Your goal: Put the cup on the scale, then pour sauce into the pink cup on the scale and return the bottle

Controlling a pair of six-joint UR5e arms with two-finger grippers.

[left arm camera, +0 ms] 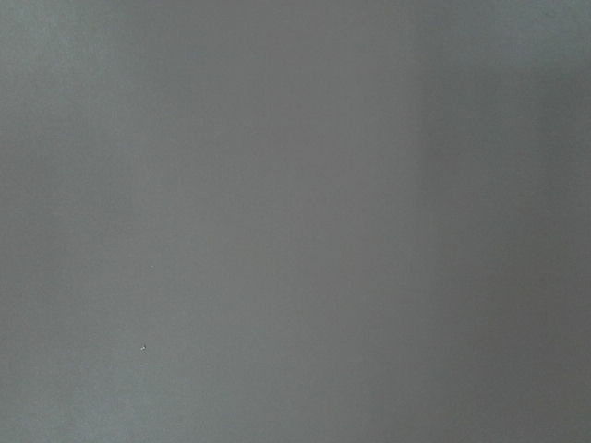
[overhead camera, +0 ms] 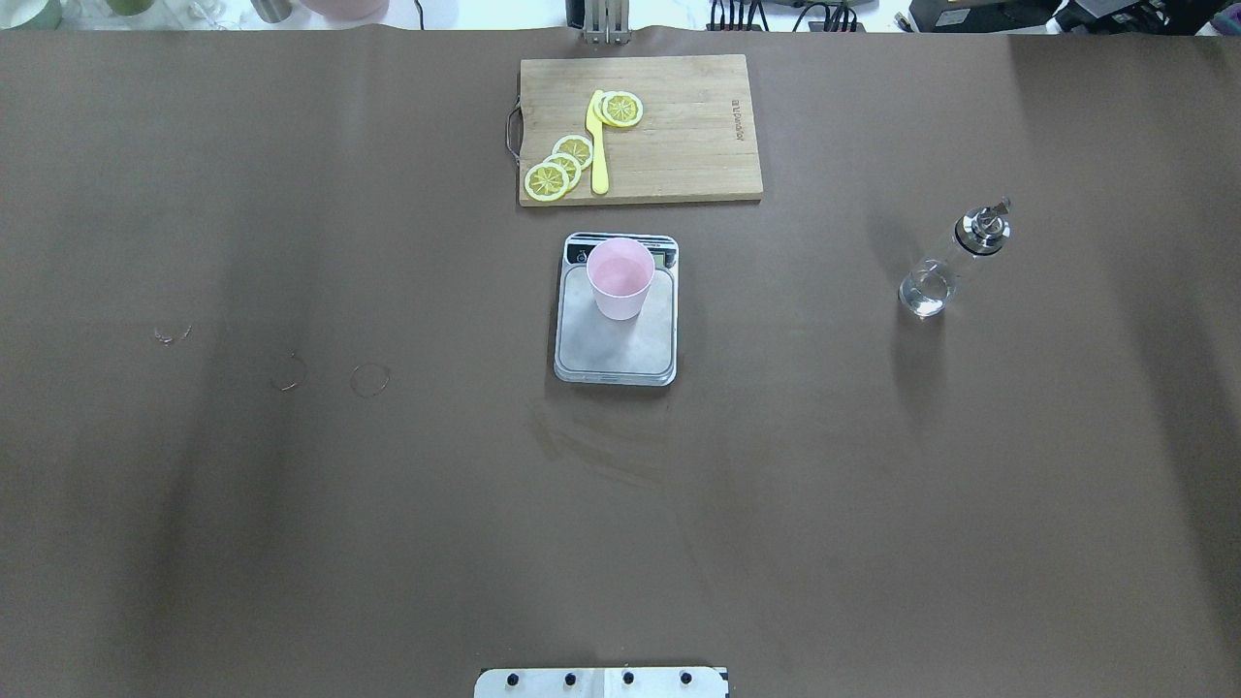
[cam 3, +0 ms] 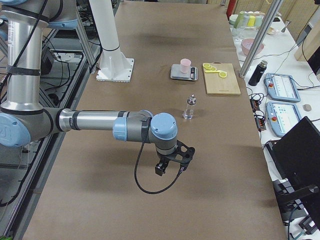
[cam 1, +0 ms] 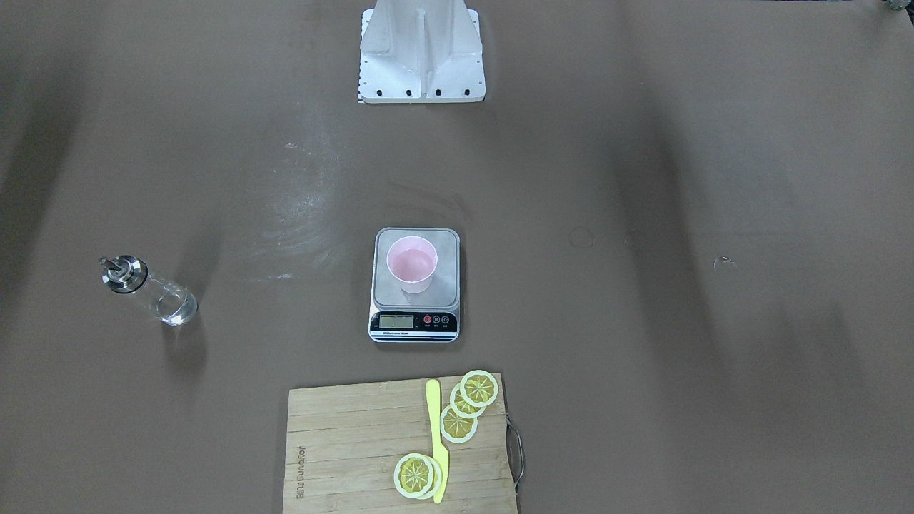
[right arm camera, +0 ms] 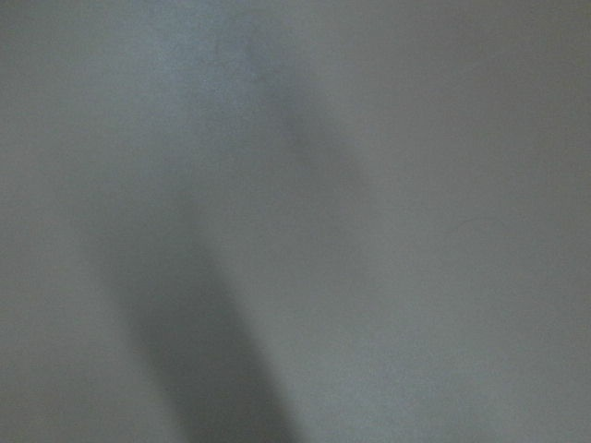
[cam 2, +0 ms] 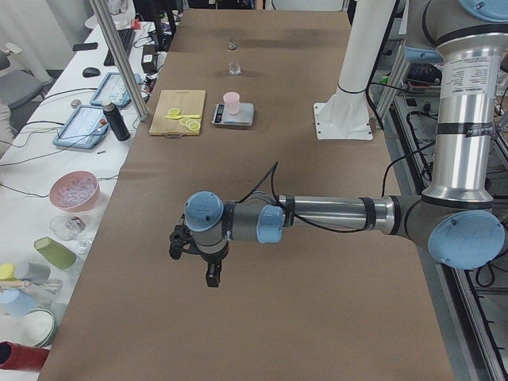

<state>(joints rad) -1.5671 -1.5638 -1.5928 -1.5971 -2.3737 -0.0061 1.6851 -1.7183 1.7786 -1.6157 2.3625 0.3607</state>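
The pale pink cup (cam 1: 411,263) stands upright on the scale's steel platform (cam 1: 443,285), toward its back; it also shows in the overhead view (overhead camera: 620,278). The clear glass bottle (cam 1: 150,291) with its silver spout cap stands on the table on the robot's right side (overhead camera: 950,262), with clear liquid low inside. Neither gripper shows in the overhead or front views. My left gripper (cam 2: 190,252) hangs over bare table far from the scale. My right gripper (cam 3: 172,161) hangs over bare table, short of the bottle (cam 3: 190,107). I cannot tell whether either is open or shut. Both wrist views show only blank table.
A wooden cutting board (overhead camera: 679,145) with several lemon slices (overhead camera: 557,167) and a yellow knife (overhead camera: 598,145) lies just beyond the scale. The robot's base plate (cam 1: 421,71) sits at the near edge. Cups, bowls and tablets (cam 2: 75,190) stand on the side bench.
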